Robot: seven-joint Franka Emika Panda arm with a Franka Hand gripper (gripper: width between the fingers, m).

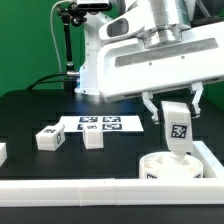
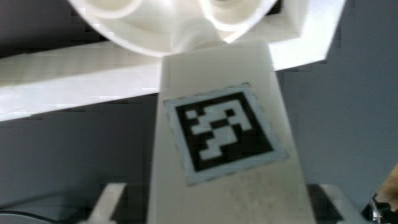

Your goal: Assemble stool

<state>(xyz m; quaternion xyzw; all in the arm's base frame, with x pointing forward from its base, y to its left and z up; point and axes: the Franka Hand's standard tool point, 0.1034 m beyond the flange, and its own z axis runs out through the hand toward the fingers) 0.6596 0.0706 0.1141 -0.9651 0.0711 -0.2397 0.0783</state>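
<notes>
You have the gripper [image 1: 174, 108] pinching a white stool leg [image 1: 178, 127] by its upper end, pressed against two opposite sides, and the leg stands upright with its square tag facing the exterior camera. It hangs directly over the round seat [image 1: 168, 166], which lies flat on the black table [image 1: 30, 110] at the exterior view's right, tucked into the corner where the front border rail [image 1: 90, 190] meets the side rail [image 1: 212, 152]. The leg's lower end reaches the seat's top face, though you cannot tell from either view whether it touches or sits just above. In the wrist view the stool leg [image 2: 217, 120] fills the middle of the frame, tag toward the camera, narrowing toward the seat [image 2: 169, 30], where round sockets show on either side of its tip; the grey fingers [image 2: 112, 203] flank its near end. Elsewhere on the table, well apart from the seat, the left loose leg [image 1: 50, 137] lies toward the exterior view's left and the middle loose leg [image 1: 93, 138] lies just beside the marker board [image 1: 100, 123]
</notes>
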